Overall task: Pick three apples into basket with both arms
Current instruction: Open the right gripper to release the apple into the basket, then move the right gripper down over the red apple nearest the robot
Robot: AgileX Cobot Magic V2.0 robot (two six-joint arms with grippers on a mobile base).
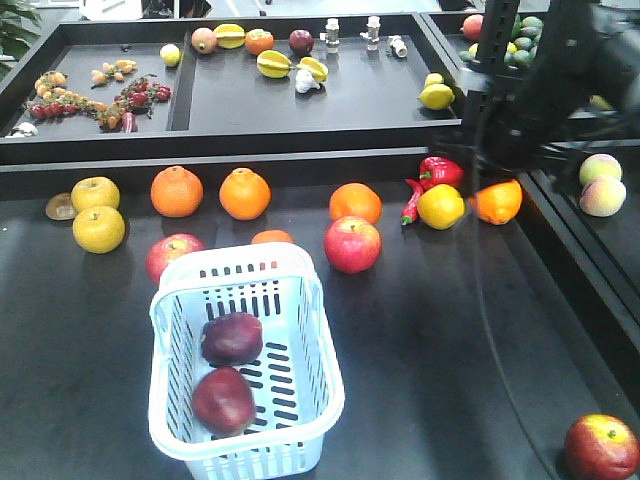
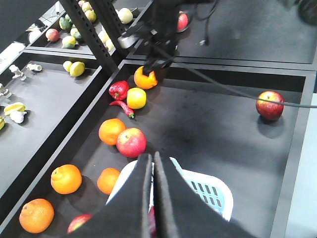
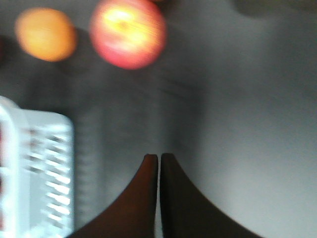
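Two maroon apples (image 1: pixel 232 338) (image 1: pixel 223 400) lie in the basket (image 1: pixel 160 330); my left claw (image 2: pixel 151 155) and right claw (image 3: pixel 159 156) are both pressed together, holding nothing.
From the front I see the pale blue basket on the desk (image 1: pixel 450 350), one apple behind the other. A third red apple (image 1: pixel 600 447) sits well apart at the desk's near right corner. My left claw is held high, away from the basket. My right view is blurred, with a pinkish apple (image 3: pixel 128 32) ahead.

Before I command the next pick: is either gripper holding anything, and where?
Nothing is held: the left gripper and right gripper are both shut and empty.
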